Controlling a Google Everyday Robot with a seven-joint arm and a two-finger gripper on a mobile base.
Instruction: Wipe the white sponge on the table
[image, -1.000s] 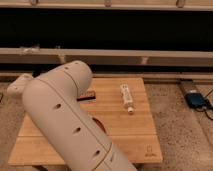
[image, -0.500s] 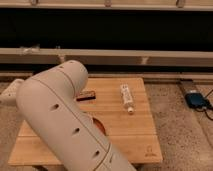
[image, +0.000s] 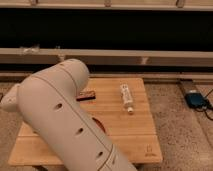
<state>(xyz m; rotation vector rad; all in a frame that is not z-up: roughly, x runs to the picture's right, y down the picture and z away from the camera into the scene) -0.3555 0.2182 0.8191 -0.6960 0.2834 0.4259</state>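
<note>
since a second ago my arm (image: 65, 125) swung right over the table (image: 135, 125); gripper hidden behind it, closed; next, let go of the unseen sponge.

Bulky white arm (image: 60, 120) folded across the foreground; end effector hidden behind it, shut

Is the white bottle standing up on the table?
No, the white bottle is lying flat on its side on the table; the robot's big arm fills the left, and its gripper is out of sight.
</note>
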